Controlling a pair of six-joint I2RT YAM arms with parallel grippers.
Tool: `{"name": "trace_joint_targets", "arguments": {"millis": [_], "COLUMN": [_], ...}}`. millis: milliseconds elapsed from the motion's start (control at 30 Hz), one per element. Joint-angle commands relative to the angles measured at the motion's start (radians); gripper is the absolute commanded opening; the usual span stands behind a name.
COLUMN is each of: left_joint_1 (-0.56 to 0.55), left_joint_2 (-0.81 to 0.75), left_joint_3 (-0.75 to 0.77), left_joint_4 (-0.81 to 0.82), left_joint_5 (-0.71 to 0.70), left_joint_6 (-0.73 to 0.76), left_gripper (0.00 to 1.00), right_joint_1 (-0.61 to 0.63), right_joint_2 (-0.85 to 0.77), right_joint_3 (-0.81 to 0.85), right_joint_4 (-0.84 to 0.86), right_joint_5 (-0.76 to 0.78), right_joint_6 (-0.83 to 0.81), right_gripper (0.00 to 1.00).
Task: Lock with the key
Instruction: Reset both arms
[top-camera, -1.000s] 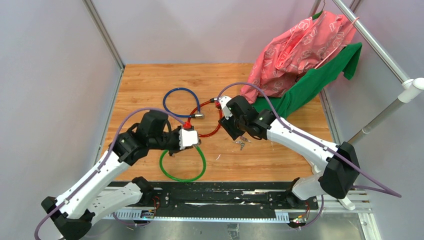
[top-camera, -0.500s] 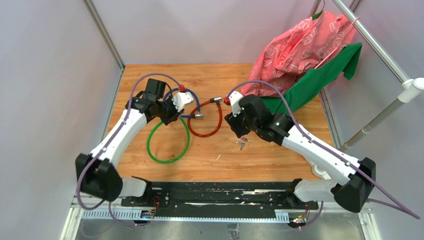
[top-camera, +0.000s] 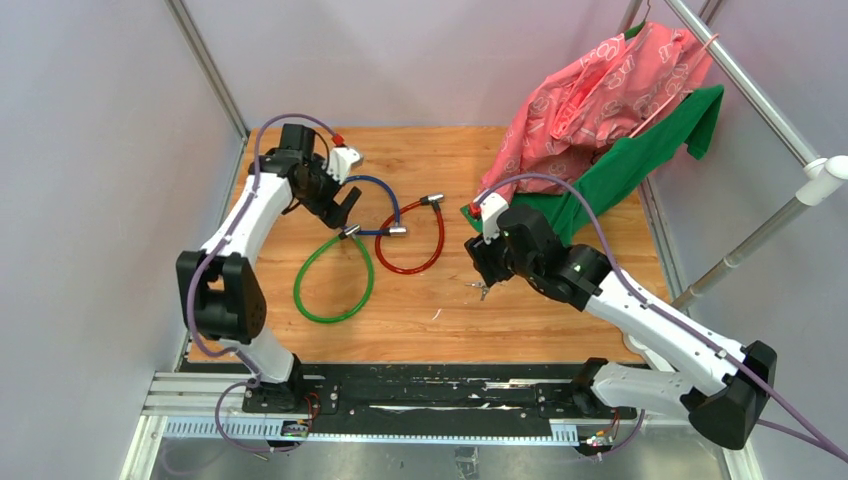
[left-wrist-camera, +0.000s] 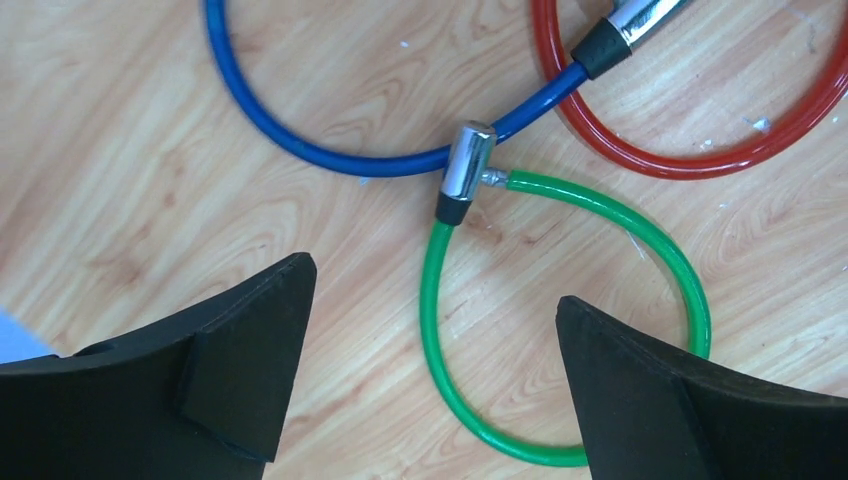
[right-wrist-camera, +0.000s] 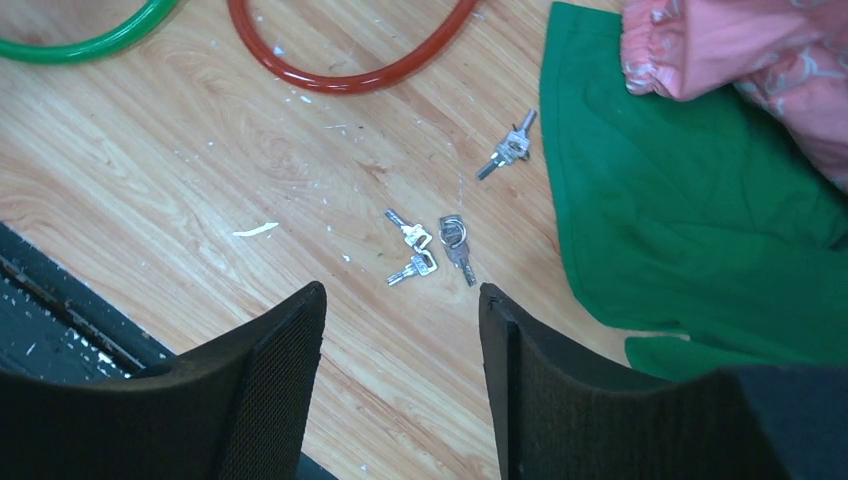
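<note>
A wooden table is being viewed from above. The left gripper is being held wide open and empty over the green cable, at 9 o'clock from the table's middle. Its jaws are being kept apart on either side of the cable's silver lock end, as the cable has just been let go and the gripper is being moved away. A blue cable is lying against the lock end, and a red cable is lying at 2 o'clock from it.

The right gripper is being held partly open, gripping nothing, high above the keys. These are lying loose on the wood at 5 o'clock from the middle, with a green cloth near them at 3 o'clock. The jaws are being lined up over the bunch, seemingly for a pickup. No key is being held, so the locking is judged hardly begun.
</note>
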Motion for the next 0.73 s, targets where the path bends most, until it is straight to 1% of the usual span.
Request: {"name": "trace_joint_targets", "arguments": {"millis": [0,100,200,267,333,400,467,533,633,700], "left_joint_1": [0.010,0.024,0.025,0.025,0.027,0.026,0.038,0.050,0.054,0.054], "left_joint_2": [-0.128,-0.209,-0.324,-0.403,-0.471,-0.524,-0.563,-0.584,-0.580,-0.581], "left_joint_3": [0.049,0.015,-0.110,-0.221,-0.329,-0.439,-0.539,-0.617,-0.657,-0.664], "left_joint_4": [-0.039,-0.067,-0.061,-0.025,0.016,0.076,0.156,0.233,0.267,0.272], "left_joint_5": [-0.082,-0.127,-0.170,-0.205,-0.244,-0.271,-0.307,-0.321,-0.283,-0.252], "left_joint_6": [-0.069,-0.134,-0.174,-0.207,-0.227,-0.228,-0.220,-0.238,-0.272,-0.287], "left_gripper": [1.00,1.00,1.00,1.00,1.00,1.00,1.00,1.00,1.00,1.00], "right_joint_1": [-0.025,-0.088,-0.173,-0.215,-0.223,-0.222,-0.222,-0.222,-0.222,-0.223], "right_joint_2": [-0.032,-0.051,-0.108,-0.166,-0.225,-0.246,-0.253,-0.250,-0.219,-0.208], "right_joint_3": [-0.049,-0.103,-0.192,-0.269,-0.349,-0.387,-0.401,-0.397,-0.356,-0.338], "right_joint_4": [0.013,0.016,0.048,0.115,0.183,0.168,0.135,0.132,0.100,0.068], "right_joint_5": [0.110,0.146,0.123,0.122,0.221,0.372,0.441,0.459,0.485,0.504], "right_joint_6": [0.062,0.115,0.168,0.180,0.218,0.332,0.373,0.408,0.413,0.410], "right_gripper": [0.63,0.64,0.64,0.69,0.79,0.80,0.80,0.80,0.79,0.81]}}
